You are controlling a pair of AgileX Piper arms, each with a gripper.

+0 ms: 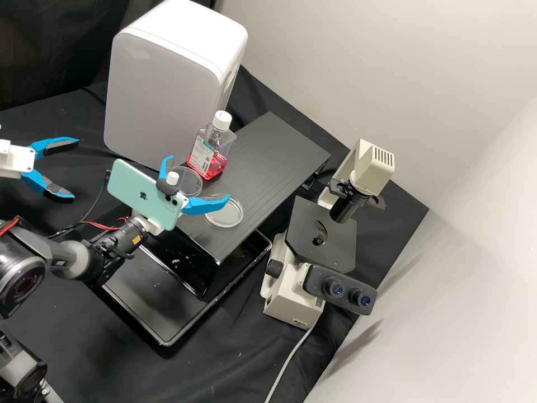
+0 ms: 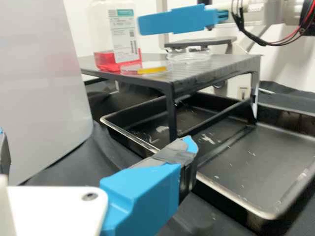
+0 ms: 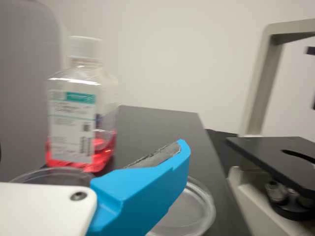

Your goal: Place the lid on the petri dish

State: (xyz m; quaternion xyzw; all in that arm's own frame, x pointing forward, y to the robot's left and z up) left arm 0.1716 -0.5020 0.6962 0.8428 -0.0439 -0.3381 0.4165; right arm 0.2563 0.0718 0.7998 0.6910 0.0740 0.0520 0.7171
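Nearest, the dark grey right arm (image 1: 67, 258) holds its blue-fingered end effector (image 1: 198, 177) spread open over the black raised shelf (image 1: 268, 162), one finger above what looks like the clear round plastic lid (image 1: 226, 211), with the shallow clear petri dish (image 1: 190, 182) just beside it.

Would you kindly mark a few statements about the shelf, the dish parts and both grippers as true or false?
1. The bottle of red liquid stands upright on the raised black shelf. True.
2. The lid already covers the petri dish. False: they lie apart on the shelf, the petri dish nearer the bottle.
3. The right gripper is shut on the lid. False: it is open above the shelf.
4. The left gripper is open, off to the side of the shelf. True.
5. The microscope stands on the shelf. False: it stands on the bench, beside the tray.
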